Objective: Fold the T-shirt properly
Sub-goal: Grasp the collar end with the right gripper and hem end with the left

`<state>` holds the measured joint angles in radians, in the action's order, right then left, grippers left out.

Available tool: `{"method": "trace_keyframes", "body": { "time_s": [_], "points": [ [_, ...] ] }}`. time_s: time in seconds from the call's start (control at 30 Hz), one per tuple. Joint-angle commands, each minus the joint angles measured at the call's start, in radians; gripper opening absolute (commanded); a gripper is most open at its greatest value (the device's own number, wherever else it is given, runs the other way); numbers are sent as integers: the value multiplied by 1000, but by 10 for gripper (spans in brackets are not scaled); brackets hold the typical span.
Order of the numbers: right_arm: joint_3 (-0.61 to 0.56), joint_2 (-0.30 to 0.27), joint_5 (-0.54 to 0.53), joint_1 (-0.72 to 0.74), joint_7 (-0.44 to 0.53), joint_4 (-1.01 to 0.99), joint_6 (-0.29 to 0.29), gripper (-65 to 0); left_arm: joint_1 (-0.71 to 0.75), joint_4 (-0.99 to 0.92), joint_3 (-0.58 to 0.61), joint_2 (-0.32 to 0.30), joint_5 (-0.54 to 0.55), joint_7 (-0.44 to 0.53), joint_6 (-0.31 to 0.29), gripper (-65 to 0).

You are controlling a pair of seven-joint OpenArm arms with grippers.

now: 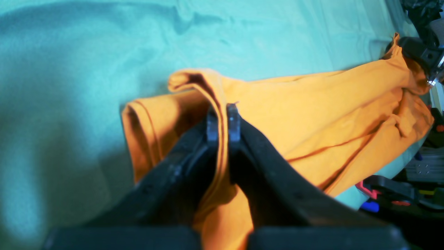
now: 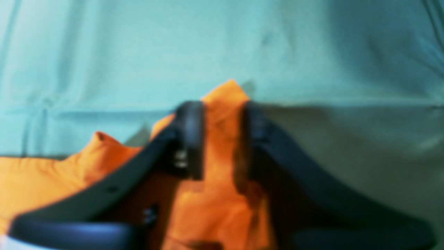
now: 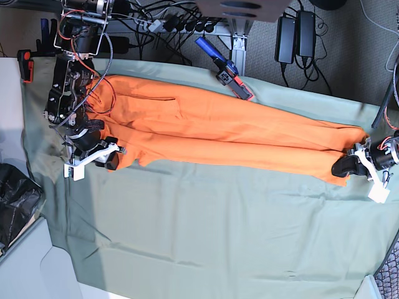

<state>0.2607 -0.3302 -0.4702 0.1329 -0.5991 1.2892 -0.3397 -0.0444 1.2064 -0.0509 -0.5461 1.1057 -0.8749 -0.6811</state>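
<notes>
The T-shirt (image 3: 218, 134), plain bright orange, is lying stretched into a long, narrow band across the far part of the sage-green cloth (image 3: 206, 230), creased lengthwise and bunching toward both ends. The left gripper (image 1: 223, 118) is pinching a folded hem edge, its fingers nearly touching with only fabric between them. The right gripper (image 2: 220, 139) is clamping a thicker bunch of orange fabric at the opposite end, its fingers standing slightly apart around it.
</notes>
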Motion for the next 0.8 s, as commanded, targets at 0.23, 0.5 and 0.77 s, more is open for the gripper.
{"method": "trace_keyframes", "body": {
  "time_s": [0.23, 0.5, 0.77],
  "points": [
    [14, -16, 78, 19, 46, 15, -84, -510, -16, 16, -7, -19, 19, 18, -17, -602],
    [39, -16, 68, 19, 50, 14, -84, -280, -4, 16, -7, -19, 20, 22, -17, -601],
    [38, -16, 70, 24, 84, -62, -89, -281, 1, 16, -7, -19, 20, 21, -17, -601]
  ]
}}
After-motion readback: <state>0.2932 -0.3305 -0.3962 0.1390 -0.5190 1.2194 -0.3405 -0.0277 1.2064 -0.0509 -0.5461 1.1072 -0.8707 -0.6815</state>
